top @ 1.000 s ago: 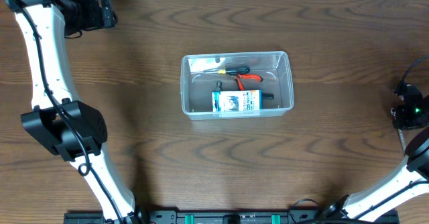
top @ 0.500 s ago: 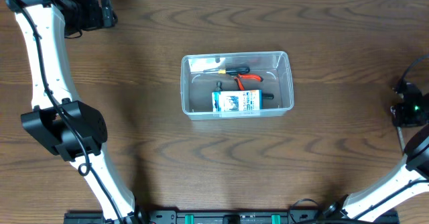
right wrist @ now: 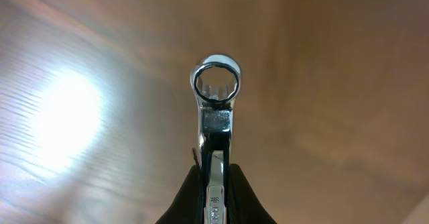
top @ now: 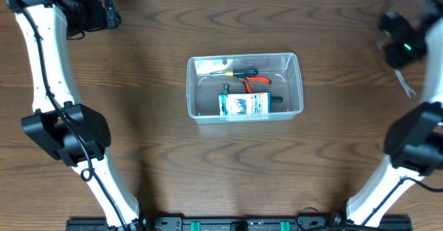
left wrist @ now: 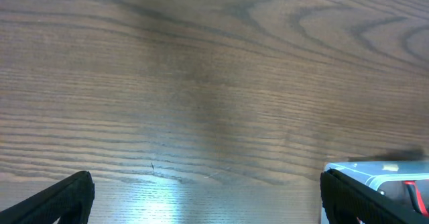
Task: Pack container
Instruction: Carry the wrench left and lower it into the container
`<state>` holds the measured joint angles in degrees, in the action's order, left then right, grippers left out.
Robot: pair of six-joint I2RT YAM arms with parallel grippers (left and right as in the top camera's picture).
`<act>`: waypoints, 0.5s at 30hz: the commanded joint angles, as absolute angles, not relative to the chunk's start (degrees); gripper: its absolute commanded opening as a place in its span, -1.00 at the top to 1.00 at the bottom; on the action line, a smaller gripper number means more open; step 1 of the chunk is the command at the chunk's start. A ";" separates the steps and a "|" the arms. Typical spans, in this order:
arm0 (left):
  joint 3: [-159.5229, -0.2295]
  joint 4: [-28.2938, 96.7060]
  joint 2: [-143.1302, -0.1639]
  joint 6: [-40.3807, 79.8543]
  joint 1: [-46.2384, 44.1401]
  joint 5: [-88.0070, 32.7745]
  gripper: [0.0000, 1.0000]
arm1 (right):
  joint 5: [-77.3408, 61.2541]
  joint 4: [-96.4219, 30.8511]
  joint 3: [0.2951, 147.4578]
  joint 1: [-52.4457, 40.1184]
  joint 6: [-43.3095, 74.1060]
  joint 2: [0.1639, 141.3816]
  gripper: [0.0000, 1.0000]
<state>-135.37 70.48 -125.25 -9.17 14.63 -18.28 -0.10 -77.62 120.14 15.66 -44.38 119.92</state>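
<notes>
At far right: right gripper (right wrist: 214,184) clenched on shiny steel ring-end wrench (right wrist: 216,110).
L side: left gripper (left wrist: 211,200) spread, empty.
Risk: wrench cd swivel in thin pinch, miss clear rectangular plastic container (top: 243,56).

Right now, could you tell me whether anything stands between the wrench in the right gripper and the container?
Nothing visible does. The right gripper holds the wrench near the far right corner of the table, and only bare wood lies between it and the open container, whose left half is only partly free.
</notes>
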 commanded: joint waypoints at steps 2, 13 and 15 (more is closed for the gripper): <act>-136.35 70.65 -124.99 -9.10 14.87 -18.81 -0.96 | -1.54 -80.09 125.71 3.31 -46.83 117.64 0.98; -136.35 70.65 -124.99 -9.10 14.87 -18.81 -0.96 | -1.56 -81.30 125.73 -22.15 -56.47 117.67 0.98; -136.35 70.65 -124.99 -9.10 14.87 -18.81 -0.96 | -3.90 -81.41 125.40 -23.88 -58.06 117.67 0.98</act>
<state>-135.37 70.48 -125.25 -9.17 14.63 -18.28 -1.89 -81.17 125.08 -22.61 -54.39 119.00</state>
